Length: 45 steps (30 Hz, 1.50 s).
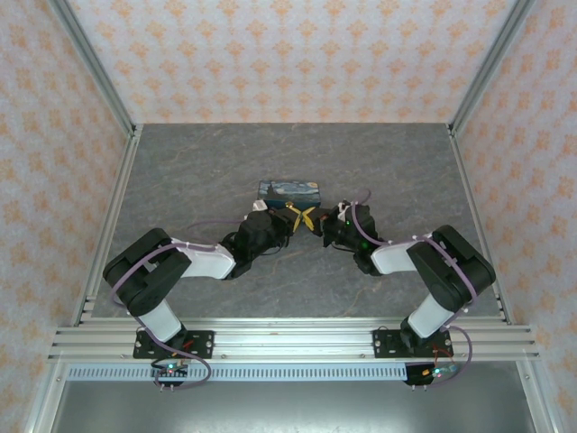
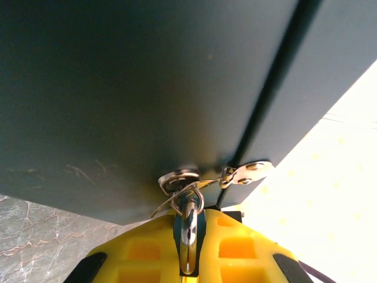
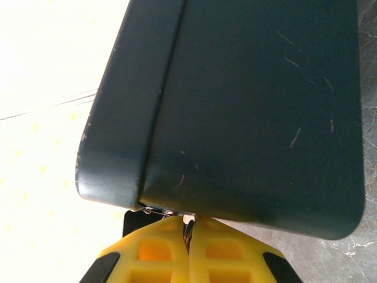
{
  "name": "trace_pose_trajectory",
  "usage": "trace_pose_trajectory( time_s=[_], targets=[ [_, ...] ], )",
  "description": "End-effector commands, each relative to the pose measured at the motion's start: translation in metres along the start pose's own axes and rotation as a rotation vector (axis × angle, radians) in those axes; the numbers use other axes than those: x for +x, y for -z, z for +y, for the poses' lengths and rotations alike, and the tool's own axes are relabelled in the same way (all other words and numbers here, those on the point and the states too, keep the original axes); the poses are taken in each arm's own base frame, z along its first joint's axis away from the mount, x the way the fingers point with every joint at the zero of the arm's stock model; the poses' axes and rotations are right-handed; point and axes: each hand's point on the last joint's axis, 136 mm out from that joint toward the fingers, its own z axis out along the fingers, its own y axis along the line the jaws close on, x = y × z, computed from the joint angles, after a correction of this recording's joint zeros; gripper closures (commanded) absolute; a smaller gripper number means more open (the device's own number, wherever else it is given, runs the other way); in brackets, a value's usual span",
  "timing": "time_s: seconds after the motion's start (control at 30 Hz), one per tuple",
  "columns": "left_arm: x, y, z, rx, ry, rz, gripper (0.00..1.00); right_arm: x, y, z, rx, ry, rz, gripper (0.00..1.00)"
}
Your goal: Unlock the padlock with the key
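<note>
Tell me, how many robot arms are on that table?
2. The left arm reaches in from the near left, the right arm from the near right; they meet beside the painted box. None seem hidden.

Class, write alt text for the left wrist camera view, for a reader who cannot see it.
The left gripper, its yellow fingers shut, pinches a tiny teal-blue padlock with silvery metal parts just below a dark teal box. A small silvery metal clasp sits on the box beside it; grey marbled tabletop shows lower left.
</note>
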Motion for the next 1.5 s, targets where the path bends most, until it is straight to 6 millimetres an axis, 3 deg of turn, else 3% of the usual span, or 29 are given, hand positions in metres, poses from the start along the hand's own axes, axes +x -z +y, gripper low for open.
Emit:
trace_pose_trajectory(
  time_s=[0.0, 0.2, 0.3, 0.4, 0.57, 0.7, 0.83, 0.93, 1.1, 1.47],
  targets=[
    [0.043, 0.008, -0.015, 0.058, -0.033, 0.172, 1.00, -0.005, -0.006, 0.012, -0.004, 0.042, -0.020, 0.97],
    [0.016, 0.007, 0.016, 0.005, -0.036, 0.064, 1.00, -0.012, 0.005, -0.002, 0.060, 0.073, -0.037, 0.53],
    [0.009, 0.006, 0.021, -0.012, -0.056, 0.043, 1.00, -0.011, 0.013, -0.013, 0.100, 0.088, -0.024, 0.38],
    [0.006, 0.005, 0.021, -0.019, -0.069, 0.038, 1.00, -0.004, 0.023, -0.025, 0.159, 0.130, 0.008, 0.30],
    [0.005, 0.002, 0.022, -0.039, -0.086, 0.046, 1.00, 0.006, 0.041, -0.027, 0.258, 0.284, 0.055, 0.31],
    [0.008, 0.000, 0.024, -0.055, -0.085, 0.068, 1.00, 0.012, 0.055, -0.005, 0.305, 0.563, 0.103, 0.40],
    [0.010, -0.001, 0.025, -0.076, -0.088, 0.097, 1.00, 0.007, 0.068, -0.002, 0.436, 0.833, 0.096, 0.47],
    [0.012, -0.001, 0.023, -0.087, -0.089, 0.122, 1.00, 0.011, 0.069, -0.007, 0.527, 1.005, 0.109, 0.54],
    [0.016, 0.000, 0.016, -0.105, -0.106, 0.172, 1.00, 0.021, 0.064, -0.014, 0.600, 1.248, 0.111, 0.56],
    [0.019, 0.005, 0.004, -0.110, -0.127, 0.226, 1.00, 0.024, 0.055, -0.020, 0.599, 1.415, 0.105, 0.54]
  ],
)
